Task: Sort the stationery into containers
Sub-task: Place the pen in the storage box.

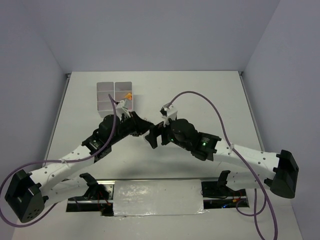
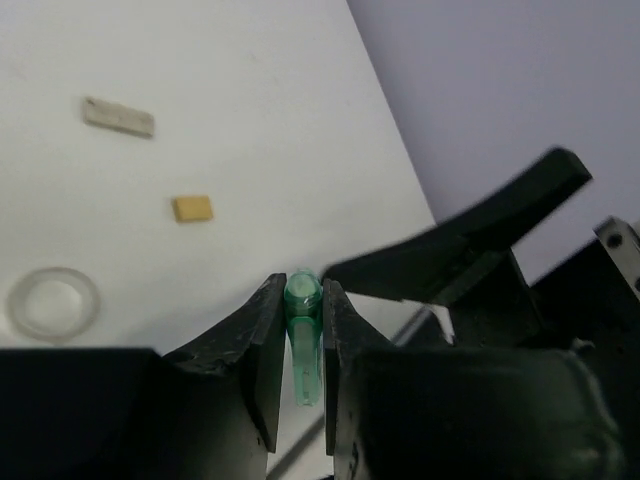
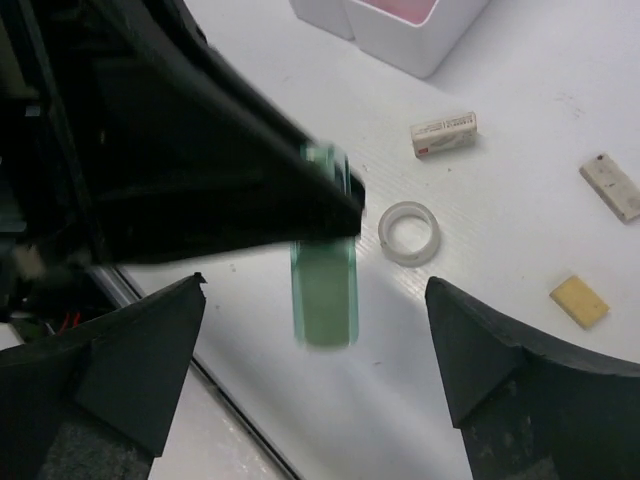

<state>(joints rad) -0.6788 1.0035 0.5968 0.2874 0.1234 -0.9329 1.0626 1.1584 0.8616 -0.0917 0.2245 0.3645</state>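
Now I see my left gripper (image 2: 301,298) clamped on the translucent green plastic marker stick (image 2: 303,350); my right gripper (image 3: 313,300) stands wide apart, 1 finger either side of it.

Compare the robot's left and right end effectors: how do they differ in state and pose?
The left end effector is shut on the green marker; the right end effector is open and holds nothing. The left one's fingers press the marker; the right one's stand wide apart. Both have black fingers.
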